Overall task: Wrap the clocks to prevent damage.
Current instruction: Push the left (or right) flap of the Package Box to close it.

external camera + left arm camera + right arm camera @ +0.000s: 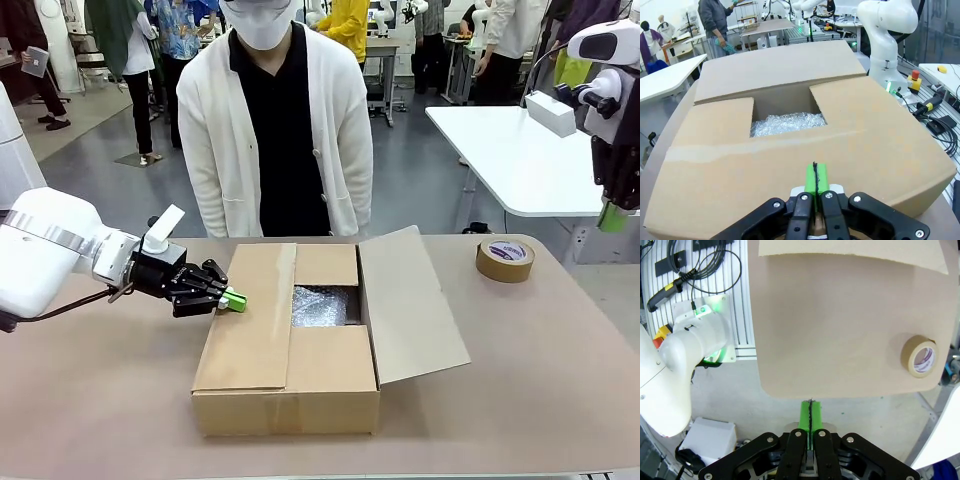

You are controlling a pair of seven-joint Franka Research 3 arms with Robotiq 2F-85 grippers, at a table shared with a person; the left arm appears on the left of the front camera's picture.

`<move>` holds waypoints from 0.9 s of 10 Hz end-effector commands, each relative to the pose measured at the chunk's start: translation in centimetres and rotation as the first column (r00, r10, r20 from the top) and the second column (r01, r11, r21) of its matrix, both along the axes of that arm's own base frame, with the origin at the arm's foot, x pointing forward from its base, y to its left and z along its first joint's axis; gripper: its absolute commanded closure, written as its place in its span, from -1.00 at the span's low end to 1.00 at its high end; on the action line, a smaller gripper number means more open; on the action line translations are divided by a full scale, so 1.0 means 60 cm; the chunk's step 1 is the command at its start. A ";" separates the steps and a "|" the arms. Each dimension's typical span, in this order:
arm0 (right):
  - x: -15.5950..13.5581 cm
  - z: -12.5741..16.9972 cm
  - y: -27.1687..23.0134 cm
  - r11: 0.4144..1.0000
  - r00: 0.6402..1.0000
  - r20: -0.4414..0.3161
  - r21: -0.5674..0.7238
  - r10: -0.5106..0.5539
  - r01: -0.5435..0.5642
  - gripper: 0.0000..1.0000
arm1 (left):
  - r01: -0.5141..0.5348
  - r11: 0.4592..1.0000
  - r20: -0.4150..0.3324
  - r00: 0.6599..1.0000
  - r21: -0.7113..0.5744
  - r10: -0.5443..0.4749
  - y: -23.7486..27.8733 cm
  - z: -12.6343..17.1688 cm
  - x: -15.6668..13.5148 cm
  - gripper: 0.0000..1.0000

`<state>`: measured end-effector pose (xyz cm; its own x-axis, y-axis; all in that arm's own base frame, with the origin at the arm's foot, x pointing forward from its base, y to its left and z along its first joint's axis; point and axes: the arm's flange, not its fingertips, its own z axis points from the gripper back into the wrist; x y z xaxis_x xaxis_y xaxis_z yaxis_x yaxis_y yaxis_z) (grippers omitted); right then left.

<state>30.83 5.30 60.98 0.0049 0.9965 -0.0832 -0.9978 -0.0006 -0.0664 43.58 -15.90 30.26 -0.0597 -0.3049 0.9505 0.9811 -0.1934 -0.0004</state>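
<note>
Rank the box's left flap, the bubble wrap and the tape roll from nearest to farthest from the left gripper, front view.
1. Left flap, right by the left gripper.
2. Bubble wrap, in the opening past it.
3. Tape roll, far right side.

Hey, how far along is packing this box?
Done: bubble wrap lies inside the cardboard box. In hand: the shut left gripper is at the folded-down left flap. Left: the right flap stands open; the tape roll sits unused on the table.
</note>
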 end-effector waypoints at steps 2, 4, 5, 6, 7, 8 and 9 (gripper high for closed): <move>0.001 0.000 -0.003 1.000 1.000 0.002 0.004 0.011 -0.011 0.98 | -0.004 1.000 0.003 1.000 0.007 0.004 0.000 -0.007 0.001 0.99; 0.022 -0.016 -0.033 0.977 0.985 -0.027 0.139 0.168 -0.163 0.98 | -0.004 1.000 0.003 1.000 0.007 0.004 0.000 -0.007 0.001 0.99; 0.035 -0.036 -0.072 0.950 0.980 0.005 0.246 0.198 -0.193 0.98 | -0.004 1.000 0.003 1.000 0.007 0.004 0.000 -0.007 0.001 0.99; 0.049 -0.056 -0.113 0.894 0.961 0.064 0.355 0.269 -0.274 0.98 | -0.004 1.000 0.003 1.000 0.007 0.004 0.000 -0.007 0.001 0.99; 0.070 -0.080 -0.147 0.837 0.953 0.113 0.456 0.283 -0.302 0.98 | -0.004 1.000 0.003 1.000 0.007 0.004 0.000 -0.007 0.001 0.99; 0.092 -0.118 -0.180 0.779 0.965 0.151 0.570 0.214 -0.262 0.98 | -0.004 1.000 0.003 1.000 0.007 0.004 0.000 -0.007 0.001 0.99; 0.105 -0.157 -0.201 0.737 0.986 0.132 0.657 0.099 -0.162 0.98 | -0.004 1.000 0.003 1.000 0.007 0.004 0.000 -0.007 0.001 0.99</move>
<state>35.64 -6.82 53.82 -0.2064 0.8538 0.4779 -0.9693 -0.1117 -0.2191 43.60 -15.87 30.25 -0.0588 -0.3042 0.9508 0.9812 -0.1930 -0.0010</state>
